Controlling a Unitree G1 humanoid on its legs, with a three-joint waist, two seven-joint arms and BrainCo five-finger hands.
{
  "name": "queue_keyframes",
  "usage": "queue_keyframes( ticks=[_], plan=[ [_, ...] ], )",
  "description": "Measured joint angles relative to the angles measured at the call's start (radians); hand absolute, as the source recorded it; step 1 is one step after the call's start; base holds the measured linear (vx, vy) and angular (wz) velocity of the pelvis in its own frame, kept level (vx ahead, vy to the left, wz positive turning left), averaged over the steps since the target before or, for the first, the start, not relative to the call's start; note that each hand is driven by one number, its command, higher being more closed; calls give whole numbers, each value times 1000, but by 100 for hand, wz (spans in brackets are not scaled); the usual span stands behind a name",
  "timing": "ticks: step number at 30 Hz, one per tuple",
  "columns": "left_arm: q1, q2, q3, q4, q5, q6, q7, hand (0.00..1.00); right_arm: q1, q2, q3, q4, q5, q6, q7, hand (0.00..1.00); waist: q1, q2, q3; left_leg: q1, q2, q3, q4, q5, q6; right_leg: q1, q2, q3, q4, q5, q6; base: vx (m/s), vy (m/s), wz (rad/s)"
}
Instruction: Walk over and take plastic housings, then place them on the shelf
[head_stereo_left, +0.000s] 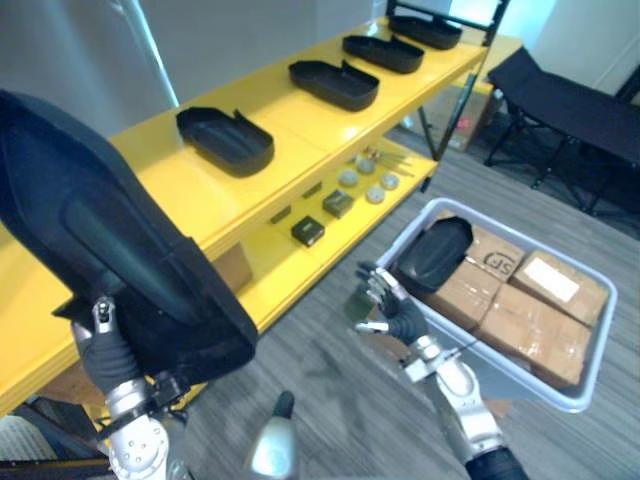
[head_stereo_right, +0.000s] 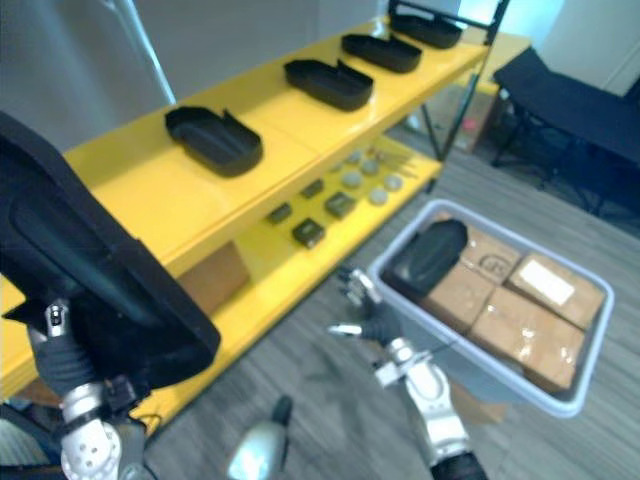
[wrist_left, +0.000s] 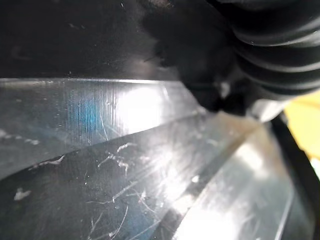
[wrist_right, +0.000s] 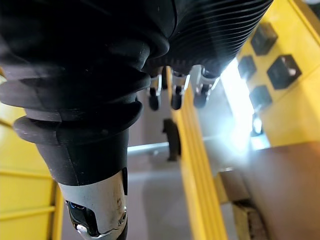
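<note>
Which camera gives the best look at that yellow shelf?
The left eye view: the yellow shelf runs across it, black housings on top, small parts below. The right eye view matches. The right wrist view catches its edge close up; the left wrist view, a yellow sliver.

Head eye views look down, sharing the shelf beyond the right hand. Wrist views look from very close.

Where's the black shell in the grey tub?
At the eye views' right, the black plastic housing lies on brown cardboard boxes in a corner of the grey tub, beside the right hand.
</note>
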Motion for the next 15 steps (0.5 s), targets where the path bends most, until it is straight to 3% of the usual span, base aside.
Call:
queue_keyframes(
  ticks=[3, 4, 5, 7, 8, 11, 13, 15],
  plan=[
    [3, 1, 33, -15, 4, 1, -19, 100, 17, 38, -2, -5, 19, -1, -5, 0, 11, -41, -13, -27, -8, 98, 123, -98, 32, 30, -35, 10, -22, -19, -60, 136, 148, 6],
    [1, -3, 40, -30, 6, 0, -17, 100, 33, 31, -11, -14, 18, -4, -5, 0, 12, -39, -27, -34, -10, 110, 161, -144, 43, 33, -45, 16, 14, 15, -126, 300, 247, 6],
    [-1, -2, 45, -34, 20, 0, -6, 100, 44, 29, -19, -14, 17, -6, -4, 0, 15, -27, -41, -32, -15, 109, 174, -161, 57, -20, -76, 49, 120, 76, -156, 322, 279, 8],
    [-9, 21, 71, -41, 45, 1, 24, 100, 31, 36, -23, -14, 10, -20, -4, 0, 11, -33, -53, -5, -19, 114, 141, -173, 80, -102, -115, 114, 256, 169, -161, 324, 250, 1],
    [-27, 38, 75, -41, 47, 3, 47, 100, 8, 37, -24, -13, 2, -39, -3, 0, 7, -28, -50, 26, -21, 103, 113, -176, 90, -148, -106, 152, 350, 152, -144, 312, 151, 0],
    [-64, 59, 77, -41, 47, 10, 91, 100, -43, 34, -35, -15, -1, -53, -3, 0, -16, -7, -45, 135, -20, 73, 26, -174, 94, -195, -34, 170, 441, 23, -150, 276, 87, 17],
    [-128, 76, 67, -29, 42, 24, 122, 100, -81, 18, -50, -72, 2, -61, -3, 0, -38, 12, -54, 207, -17, 20, -34, -176, 89, -271, 51, 210, 383, -47, -173, 262, 3, 57],
    [-180, 90, 59, 2, 42, 31, 142, 100, -113, -3, -52, -127, 11, -69, -2, 0, -63, 28, -60, 213, -17, -46, -52, -179, 80, -367, 112, 337, 289, -45, -169, 238, -104, 120]
  ],
)
